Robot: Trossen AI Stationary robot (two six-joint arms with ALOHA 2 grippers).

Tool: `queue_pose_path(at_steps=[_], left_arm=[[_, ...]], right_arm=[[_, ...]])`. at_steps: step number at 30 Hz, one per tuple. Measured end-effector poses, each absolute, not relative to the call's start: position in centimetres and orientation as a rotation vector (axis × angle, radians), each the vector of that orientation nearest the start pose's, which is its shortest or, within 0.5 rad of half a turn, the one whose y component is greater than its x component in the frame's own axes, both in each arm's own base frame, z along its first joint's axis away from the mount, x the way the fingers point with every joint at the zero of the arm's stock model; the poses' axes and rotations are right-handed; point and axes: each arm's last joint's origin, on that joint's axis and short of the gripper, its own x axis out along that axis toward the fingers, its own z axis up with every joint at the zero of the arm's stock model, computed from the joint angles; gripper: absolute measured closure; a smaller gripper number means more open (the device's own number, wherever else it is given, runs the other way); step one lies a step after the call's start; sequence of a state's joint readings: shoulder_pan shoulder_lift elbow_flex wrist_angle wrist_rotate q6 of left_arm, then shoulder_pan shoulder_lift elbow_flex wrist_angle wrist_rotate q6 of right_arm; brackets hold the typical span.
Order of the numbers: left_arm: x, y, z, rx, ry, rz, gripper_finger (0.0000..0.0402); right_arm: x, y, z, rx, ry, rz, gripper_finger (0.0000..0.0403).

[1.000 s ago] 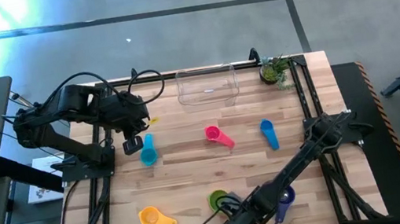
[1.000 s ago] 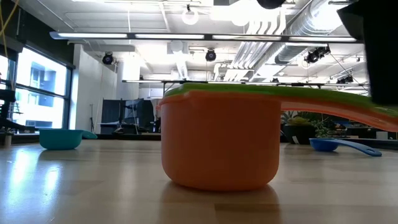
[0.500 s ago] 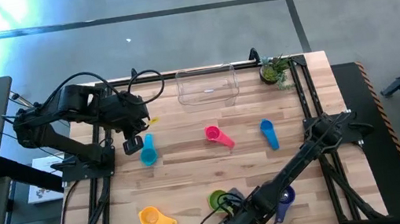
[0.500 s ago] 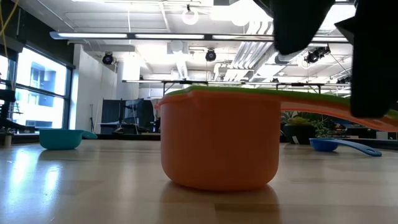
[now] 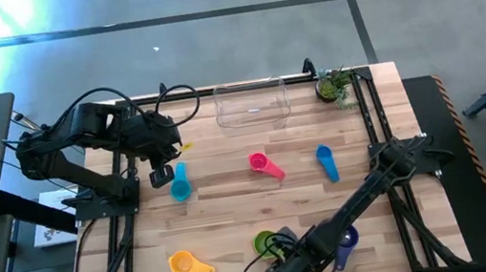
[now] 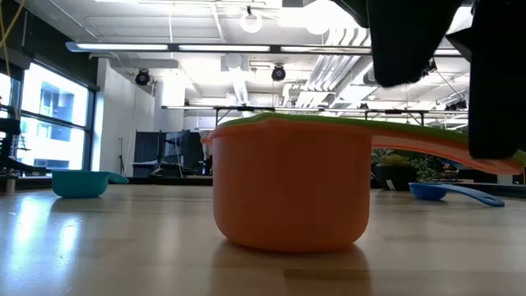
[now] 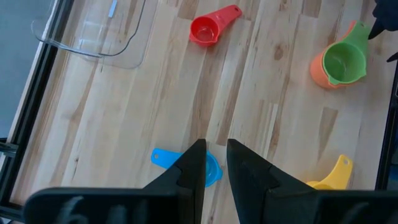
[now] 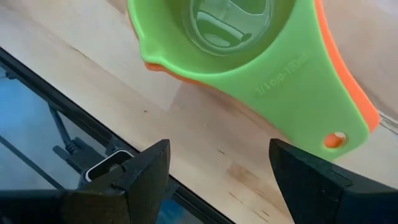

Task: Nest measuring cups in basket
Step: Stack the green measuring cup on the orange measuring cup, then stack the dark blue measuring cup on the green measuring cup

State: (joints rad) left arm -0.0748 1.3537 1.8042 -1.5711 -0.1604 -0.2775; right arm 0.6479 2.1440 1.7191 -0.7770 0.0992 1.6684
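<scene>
Right claw seen low at the tabletop's near edge, fingers spread wide, nothing held – the green cup, nested in an orange cup, lies just beyond it. Left claw held above the teal cup, fingers narrow, gripping nothing. Pink cup, blue cup and yellow cup scattered apart – clear basket at the far edge

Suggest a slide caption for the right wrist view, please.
Open right gripper poised beside the green measuring cup nested in an orange one.
</scene>
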Motion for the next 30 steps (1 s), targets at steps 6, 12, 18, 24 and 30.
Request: queue_pose_path(at_steps=[6,12,18,24,30], left_arm=[[19.9,-1.0,43.5,-0.117,1.092,0.230,0.0346],[19.9,-1.0,43.5,-0.117,1.092,0.229,0.0346],[19.9,-1.0,43.5,-0.117,1.091,0.230,0.0346],[19.9,-1.0,43.5,-0.118,1.091,0.230,0.0346],[19.9,-1.4,43.5,-0.169,1.103,0.176,0.0346]], right_arm=[[35.6,26.6,19.9,1.026,1.145,-0.518,0.0137],[35.5,26.3,21.0,1.036,1.115,-0.508,0.0137],[35.6,26.4,21.0,1.045,1.126,-0.481,0.0137],[36.3,25.8,21.1,1.001,1.115,-0.431,0.0137],[37.8,23.7,21.7,0.923,1.087,-0.369,0.0137]])
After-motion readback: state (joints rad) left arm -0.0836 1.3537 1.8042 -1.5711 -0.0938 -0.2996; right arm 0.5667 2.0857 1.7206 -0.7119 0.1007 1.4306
